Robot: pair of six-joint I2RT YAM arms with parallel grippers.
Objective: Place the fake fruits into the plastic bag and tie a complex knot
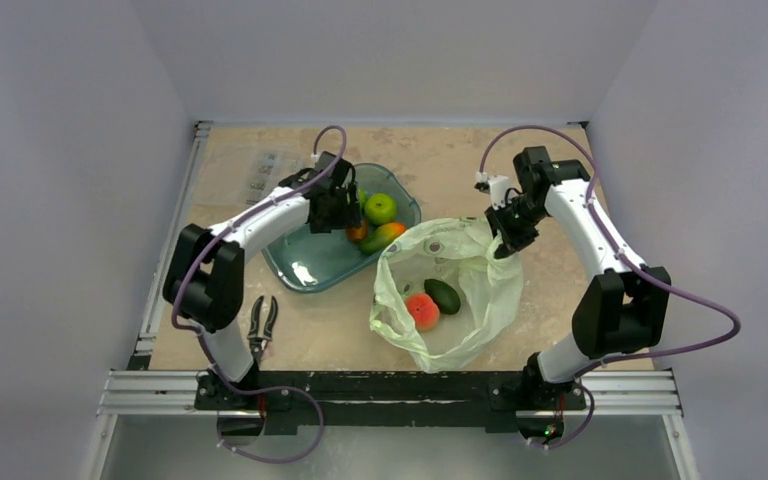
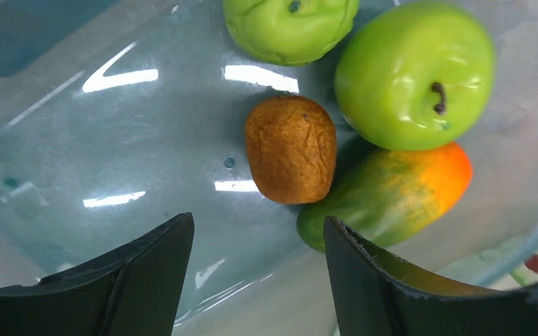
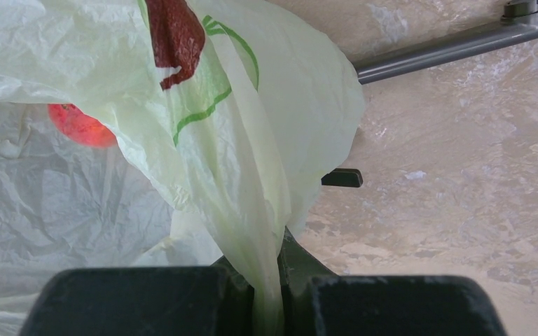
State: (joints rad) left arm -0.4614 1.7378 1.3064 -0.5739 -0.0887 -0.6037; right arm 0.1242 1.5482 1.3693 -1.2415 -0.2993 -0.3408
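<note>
Six fruits (image 1: 380, 208) (two bagged), one bag (image 1: 495, 290), one tub (image 1: 310, 262)

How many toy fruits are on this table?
6. Four sit in the teal tub: a green apple, a lumpy green fruit, a brown fruit, a mango. Two lie in the plastic bag: a peach and an avocado. Others may be hidden.

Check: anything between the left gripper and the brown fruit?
Nothing. Only bare floor of the teal tub lies between the left gripper and the brown fruit, as the left wrist view shows.
</note>
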